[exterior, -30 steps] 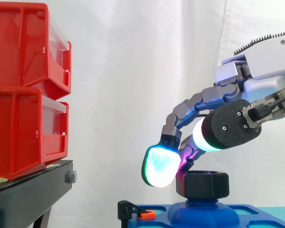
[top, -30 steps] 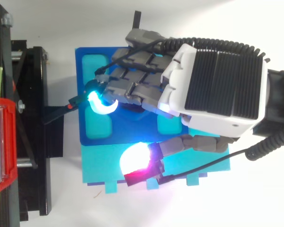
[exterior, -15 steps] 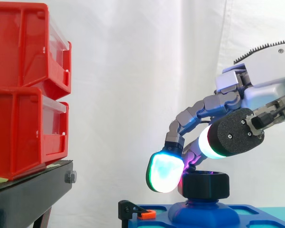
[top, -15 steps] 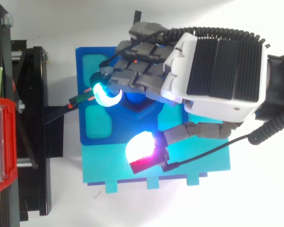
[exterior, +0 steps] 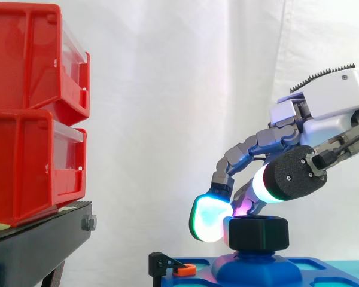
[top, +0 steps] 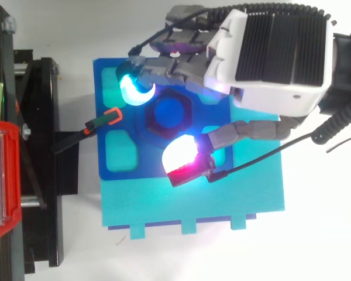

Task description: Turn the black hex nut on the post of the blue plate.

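One black hex nut [exterior: 257, 232] sits on the post [top: 168, 111] at the middle of the blue plate [top: 141, 165]. The hand [top: 269, 58] curls over it and pinches it, a cyan fingertip [top: 134, 89] against one side and the thumb pad [top: 184, 155] against the opposite side. Red bins [exterior: 30, 113] stand well apart.

The arm comes in from the right edge of the side view, sloping down to the left. The hand [exterior: 326, 104] arches over the black hex nut [exterior: 257, 233]. Its fingers curl down, one cyan-green fingertip [exterior: 208, 218] against the nut's left side and the thumb [top: 184, 158] opposite.
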Robot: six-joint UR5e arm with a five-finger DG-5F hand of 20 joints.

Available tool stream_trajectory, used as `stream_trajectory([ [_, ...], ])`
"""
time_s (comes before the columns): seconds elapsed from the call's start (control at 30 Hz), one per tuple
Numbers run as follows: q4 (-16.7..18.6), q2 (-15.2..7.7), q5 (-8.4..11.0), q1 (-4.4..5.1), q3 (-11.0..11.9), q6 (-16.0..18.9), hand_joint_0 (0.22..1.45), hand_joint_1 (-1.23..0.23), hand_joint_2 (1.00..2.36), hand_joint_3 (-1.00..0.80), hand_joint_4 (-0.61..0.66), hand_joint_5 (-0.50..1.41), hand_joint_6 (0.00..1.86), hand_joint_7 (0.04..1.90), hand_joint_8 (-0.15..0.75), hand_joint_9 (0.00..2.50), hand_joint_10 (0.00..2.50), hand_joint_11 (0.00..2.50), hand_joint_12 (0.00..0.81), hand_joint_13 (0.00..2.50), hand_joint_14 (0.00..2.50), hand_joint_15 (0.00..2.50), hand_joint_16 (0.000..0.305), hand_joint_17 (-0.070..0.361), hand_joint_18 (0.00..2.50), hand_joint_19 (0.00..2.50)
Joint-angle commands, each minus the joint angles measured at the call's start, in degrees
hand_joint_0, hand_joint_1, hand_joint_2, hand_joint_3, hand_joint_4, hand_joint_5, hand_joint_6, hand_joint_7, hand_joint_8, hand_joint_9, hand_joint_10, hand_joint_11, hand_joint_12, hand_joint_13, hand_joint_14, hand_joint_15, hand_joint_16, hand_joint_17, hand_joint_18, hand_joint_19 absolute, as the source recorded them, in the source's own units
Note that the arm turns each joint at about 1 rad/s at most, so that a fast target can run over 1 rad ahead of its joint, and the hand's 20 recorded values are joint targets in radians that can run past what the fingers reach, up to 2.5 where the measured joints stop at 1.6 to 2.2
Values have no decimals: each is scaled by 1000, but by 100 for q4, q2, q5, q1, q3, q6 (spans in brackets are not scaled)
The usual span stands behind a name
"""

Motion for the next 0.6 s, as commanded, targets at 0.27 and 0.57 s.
stream_trajectory([
  [0.27, 6, 9, -403, -245, 114, -18, 498, -444, 1000, -500, 298, -160, 503, 786, 337, 736, 0, 59, 397, 500, 1, 39, 62, 139, 286, 144],
  [0.57, -258, 0, -544, -271, 633, -115, 499, -444, 1000, -500, 302, -160, 503, 787, 336, 743, 2, 54, 397, 509, 0, 40, 62, 139, 298, 150],
])
